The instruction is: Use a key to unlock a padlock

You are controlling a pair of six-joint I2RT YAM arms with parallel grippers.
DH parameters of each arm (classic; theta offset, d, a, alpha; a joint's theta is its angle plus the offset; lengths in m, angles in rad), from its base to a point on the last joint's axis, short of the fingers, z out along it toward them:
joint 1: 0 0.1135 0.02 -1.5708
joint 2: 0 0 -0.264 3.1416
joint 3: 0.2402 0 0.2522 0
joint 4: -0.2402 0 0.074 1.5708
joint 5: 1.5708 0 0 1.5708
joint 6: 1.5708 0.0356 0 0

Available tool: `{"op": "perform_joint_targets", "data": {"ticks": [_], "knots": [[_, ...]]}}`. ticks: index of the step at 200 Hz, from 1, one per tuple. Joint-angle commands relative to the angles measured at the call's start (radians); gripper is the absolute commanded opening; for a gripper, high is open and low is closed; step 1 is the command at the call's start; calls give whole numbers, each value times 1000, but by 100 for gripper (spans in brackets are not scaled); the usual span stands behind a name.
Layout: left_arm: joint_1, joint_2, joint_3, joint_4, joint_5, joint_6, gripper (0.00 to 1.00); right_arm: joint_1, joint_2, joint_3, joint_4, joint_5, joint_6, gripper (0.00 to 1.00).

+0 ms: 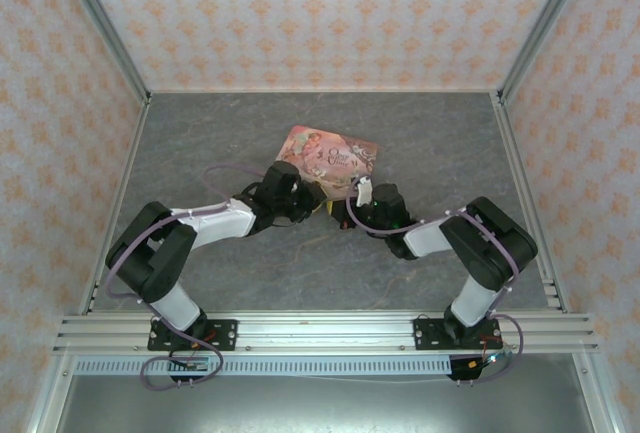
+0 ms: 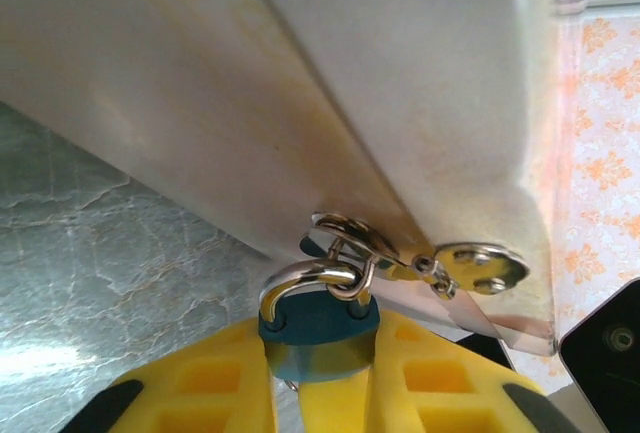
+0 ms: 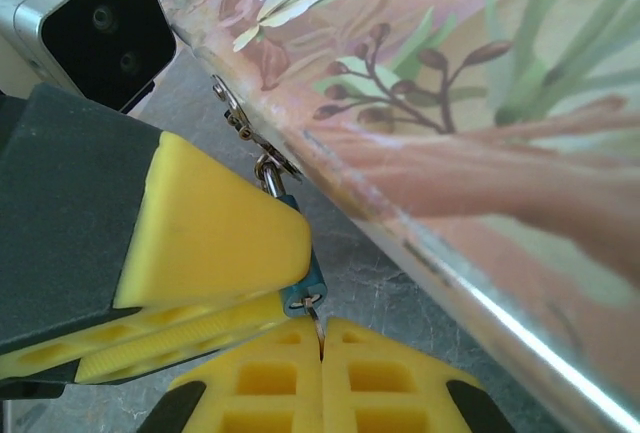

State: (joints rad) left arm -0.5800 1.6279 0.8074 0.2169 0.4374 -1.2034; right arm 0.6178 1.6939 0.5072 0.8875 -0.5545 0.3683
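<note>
Padlock [image 2: 318,335], teal and hooked through the metal clasp [image 2: 400,258] on the near edge of the pink box [image 1: 330,156], sits clamped between the yellow fingers of my left pincer [image 2: 322,358], while my right pincer [image 3: 322,343], closed tight just beneath it, pinches the thin key [image 3: 317,315].

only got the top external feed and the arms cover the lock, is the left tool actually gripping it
observer: yes, in the left wrist view the left tool is shut on the tiny teal-blue padlock, with one yellow finger on each side of its body.
operator: and what's the right tool doing
observer: in the right wrist view the right tool is shut on a thin metal piece just under the padlock. i can't tell whether it's the key.
</note>
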Motion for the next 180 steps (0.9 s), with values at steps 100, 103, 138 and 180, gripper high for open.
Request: {"op": "perform_joint_targets", "data": {"ticks": [100, 103, 138, 180], "knots": [[38, -218, -134, -60, 38, 85, 63, 58, 56, -32, 134, 85, 178, 0], [42, -224, -142, -57, 36, 82, 63, 60, 56, -30, 134, 85, 184, 0], [60, -259, -230, 73, 8, 17, 63, 74, 56, -10, 126, 84, 278, 0], [60, -237, -268, 165, -7, -38, 59, 86, 71, 5, 132, 83, 389, 0]]}}
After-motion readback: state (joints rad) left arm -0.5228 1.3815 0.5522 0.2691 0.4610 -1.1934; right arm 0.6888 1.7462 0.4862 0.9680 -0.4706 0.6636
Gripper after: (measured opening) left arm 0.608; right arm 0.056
